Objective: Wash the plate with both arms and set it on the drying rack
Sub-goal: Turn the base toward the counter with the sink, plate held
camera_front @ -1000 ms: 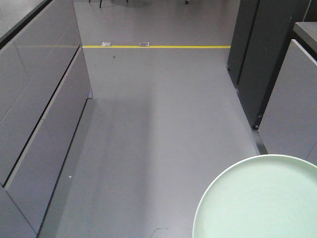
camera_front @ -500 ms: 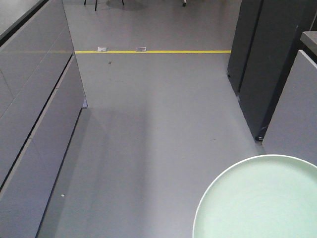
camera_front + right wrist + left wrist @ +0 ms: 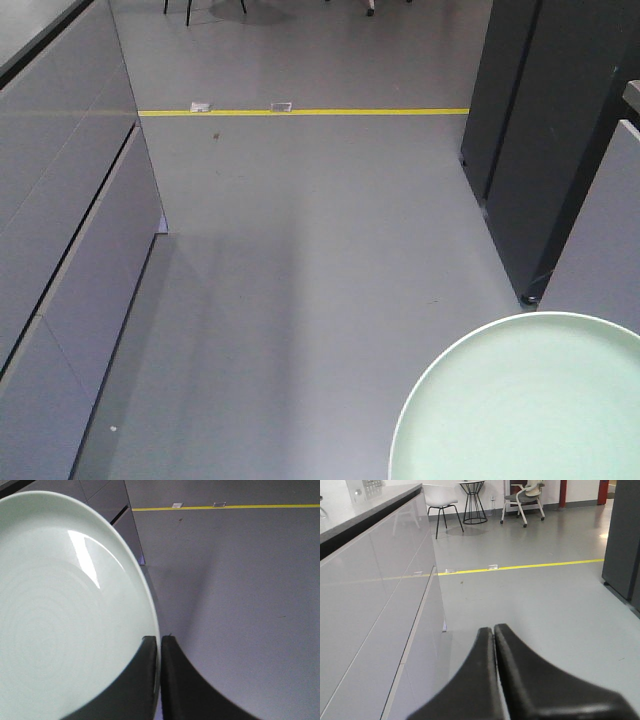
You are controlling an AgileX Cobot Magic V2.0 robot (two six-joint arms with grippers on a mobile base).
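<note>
The pale mint-green plate [image 3: 520, 410] fills the lower right of the front view, held level above the grey floor. In the right wrist view the plate [image 3: 60, 615] covers the left half, and my right gripper [image 3: 159, 639] is shut on its rim, one black finger on each face. My left gripper [image 3: 493, 628] is shut with nothing between its jaws, pointing along the floor beside the grey cabinet fronts. Neither gripper shows in the front view. The drying rack is out of view.
Grey cabinet drawers [image 3: 70, 230] run along the left under a dark countertop [image 3: 365, 515]. A tall dark cabinet [image 3: 540, 130] and a grey unit [image 3: 600, 250] stand right. A yellow floor line [image 3: 300, 112] crosses ahead; chairs [image 3: 522, 497] and a small table [image 3: 472, 500] stand beyond it.
The view has shifted: the left cabinets have slid left and the yellow line has dropped slightly lower in the frame. The plate stays in the same lower-right corner.
</note>
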